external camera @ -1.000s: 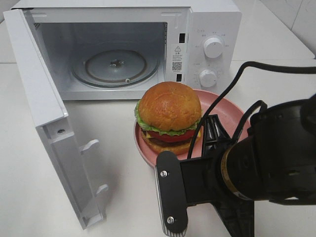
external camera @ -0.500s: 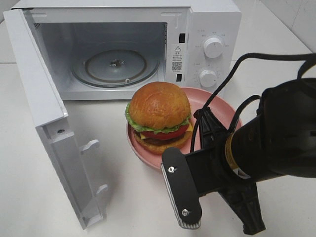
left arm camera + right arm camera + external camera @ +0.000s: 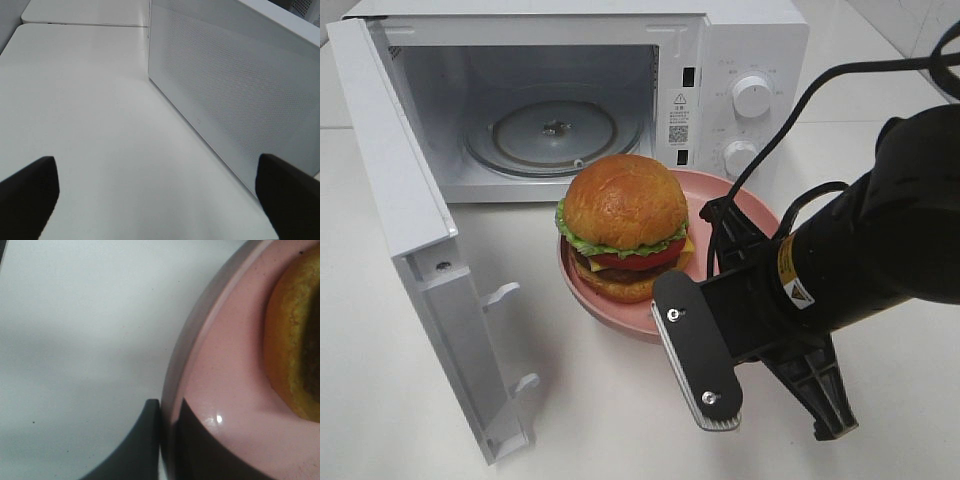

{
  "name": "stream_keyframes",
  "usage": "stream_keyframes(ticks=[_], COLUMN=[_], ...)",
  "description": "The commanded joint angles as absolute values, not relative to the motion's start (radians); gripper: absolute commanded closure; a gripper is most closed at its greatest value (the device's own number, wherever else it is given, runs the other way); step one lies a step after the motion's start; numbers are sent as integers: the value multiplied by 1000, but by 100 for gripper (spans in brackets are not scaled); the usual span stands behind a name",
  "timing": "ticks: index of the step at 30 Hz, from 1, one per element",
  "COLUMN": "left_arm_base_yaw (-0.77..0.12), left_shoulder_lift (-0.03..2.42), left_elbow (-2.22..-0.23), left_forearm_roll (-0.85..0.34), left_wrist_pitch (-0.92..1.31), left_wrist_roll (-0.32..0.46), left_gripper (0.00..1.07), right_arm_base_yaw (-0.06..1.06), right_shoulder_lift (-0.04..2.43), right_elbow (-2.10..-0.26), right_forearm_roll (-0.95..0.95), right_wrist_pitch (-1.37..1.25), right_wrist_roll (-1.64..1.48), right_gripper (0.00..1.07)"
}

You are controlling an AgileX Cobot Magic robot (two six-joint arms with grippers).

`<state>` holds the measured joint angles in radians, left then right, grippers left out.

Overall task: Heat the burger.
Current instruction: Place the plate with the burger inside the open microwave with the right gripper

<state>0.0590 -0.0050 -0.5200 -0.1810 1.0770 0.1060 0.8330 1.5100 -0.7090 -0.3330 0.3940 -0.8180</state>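
Leftward we have slid the pink plate (image 3: pixel 610 312) and burger (image 3: pixel 623 225) toward the microwave (image 3: pixel 750 60), right gripper (image 3: pixel 167 412) clamped on its rim; our left gripper (image 3: pixel 159 192) gapes wide

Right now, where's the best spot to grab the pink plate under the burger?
The thin raised rim of the pink plate, from the side away from the microwave: the burger leaves that edge bare, and the right hand is shut on it there.

Your right pincer (image 3: pixel 169 412) grips the pink plate (image 3: pixel 220 365) by its rim. Burger (image 3: pixel 290 350) sits beyond the inner finger, white desk (image 3: pixel 75 340) beyond the outer.
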Motion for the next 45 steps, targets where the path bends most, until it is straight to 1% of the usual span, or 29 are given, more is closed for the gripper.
stream_keyframes(ticks=[1, 2, 5, 7, 9, 10, 13, 15, 16, 18, 21, 29, 40, 45], left_arm_base_yaw=[61, 61, 61, 61, 61, 61, 61, 61, 61, 61, 61, 61, 61, 61], left_shoulder_lift=[-22, -22, -22, -22, -22, -22, -22, -22, -22, -22, -22, -22, -22, -22], left_elbow=[-519, -519, -519, -519, -519, -519, -519, -519, -519, -519, -519, -519, -519, -519], left_forearm_roll=[-186, -186, -186, -186, -186, -186, -186, -186, -186, -186, -186, -186, -186, -186], left_wrist_pitch=[1075, 1075, 1075, 1075, 1075, 1075, 1075, 1075, 1075, 1075, 1075, 1075, 1075, 1075], left_wrist_roll=[104, 104, 104, 104, 104, 104, 104, 104, 104, 104, 104, 104, 104, 104], left_gripper=[7, 7, 7, 7, 7, 7, 7, 7, 7, 7, 7, 7, 7, 7], right_arm_base_yaw=[810, 792, 782, 744, 737, 719, 712, 675, 675, 660, 650, 648, 648, 669], right_shoulder_lift=[1502, 1502, 1502, 1502, 1502, 1503, 1503, 1505, 1505, 1505, 1505, 1509, 1555, 1581], right_elbow=[-733, -743, -748, -766, -769, -773, -773, -773, -773, -773, -773, -773, -793, -820], right_forearm_roll=[-293, -251, -232, -158, -145, -111, -88, 36, 36, 104, 130, 57, 57, 56], right_wrist_pitch=[332, 325, 319, 302, 302, 300, 298, 297, 297, 294, 289, 277, 254, 252], right_wrist_roll=[-904, -964, -997, -1117, -1155, -1231, -1263, -1403, -1403, -1485, -1532, -1510, -1509, -1504], right_gripper=[107, 107, 107, 107, 107, 107, 107, 107, 107, 107, 107, 107, 107, 107])
